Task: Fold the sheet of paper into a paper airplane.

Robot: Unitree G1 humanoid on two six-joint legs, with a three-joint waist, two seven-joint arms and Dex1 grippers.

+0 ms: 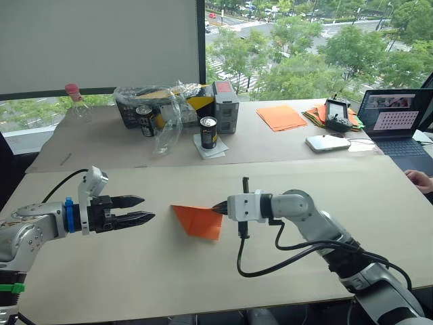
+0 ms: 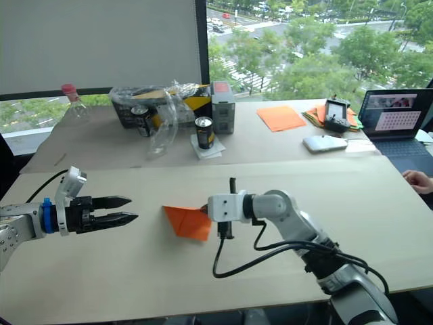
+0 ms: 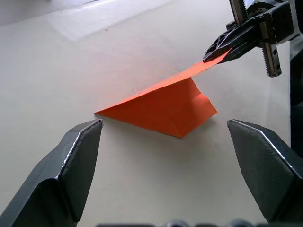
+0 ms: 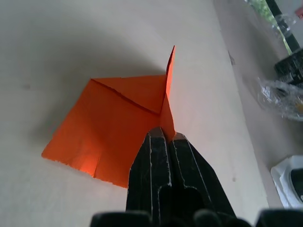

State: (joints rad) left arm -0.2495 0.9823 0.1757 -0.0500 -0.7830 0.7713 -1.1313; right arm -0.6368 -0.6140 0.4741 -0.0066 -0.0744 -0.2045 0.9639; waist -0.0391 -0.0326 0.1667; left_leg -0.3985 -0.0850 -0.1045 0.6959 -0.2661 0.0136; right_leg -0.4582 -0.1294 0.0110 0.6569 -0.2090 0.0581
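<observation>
The right gripper (image 1: pixel 220 208) is clamped on one corner of the sheet (image 1: pixel 197 220), its fingers (image 4: pixel 166 156) pressed together over the orange edge and lifting that flap off the table (image 1: pixel 203 277) while the remaining paper lies flat. The sheet sits near the table's middle, partly folded, with a diagonal crease across it. At nine o'clock from the sheet, near but apart, the left gripper (image 1: pixel 139 209) points toward it with fingers spread and nothing between them. At one o'clock, well apart, lies a neat orange stack (image 1: pixel 280 117).
</observation>
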